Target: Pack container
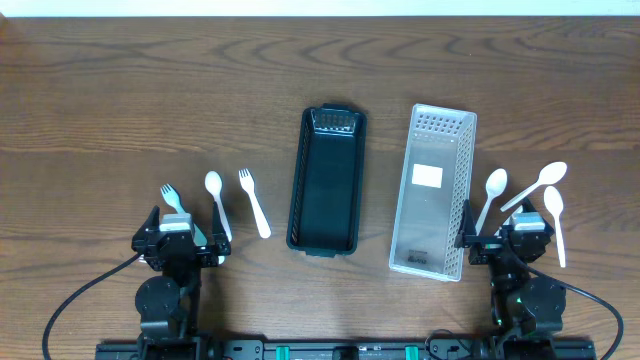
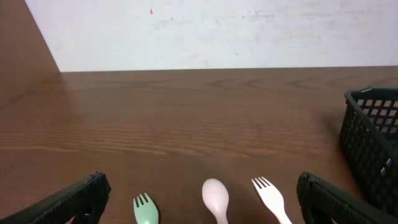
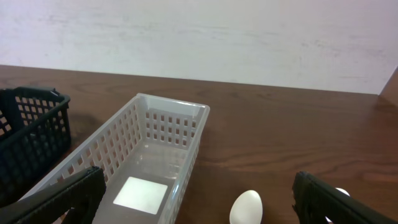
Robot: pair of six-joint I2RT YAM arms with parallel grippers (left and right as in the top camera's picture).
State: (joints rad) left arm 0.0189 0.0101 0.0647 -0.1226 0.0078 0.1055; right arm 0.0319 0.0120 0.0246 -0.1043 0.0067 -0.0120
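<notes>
A black basket (image 1: 328, 180) and a white slotted basket (image 1: 433, 190) lie side by side mid-table, both empty apart from a white label in the white one. Left of the black basket lie a green fork (image 1: 172, 197), a white spoon (image 1: 216, 200) and a white fork (image 1: 254, 200). Three white spoons (image 1: 535, 185) lie right of the white basket. My left gripper (image 1: 180, 228) stands open at the near side of the left utensils, which show in its wrist view as green fork (image 2: 145, 210), spoon (image 2: 216, 198) and white fork (image 2: 269, 196). My right gripper (image 1: 508, 238) is open, with one spoon (image 3: 247, 208) and the white basket's corner (image 3: 171, 102) before it.
The wooden table (image 1: 120, 90) stretches bare behind the baskets up to a white wall. The black basket's wall (image 2: 373, 124) rises at the right of the left wrist view, and its other side (image 3: 31, 130) shows at the left of the right wrist view.
</notes>
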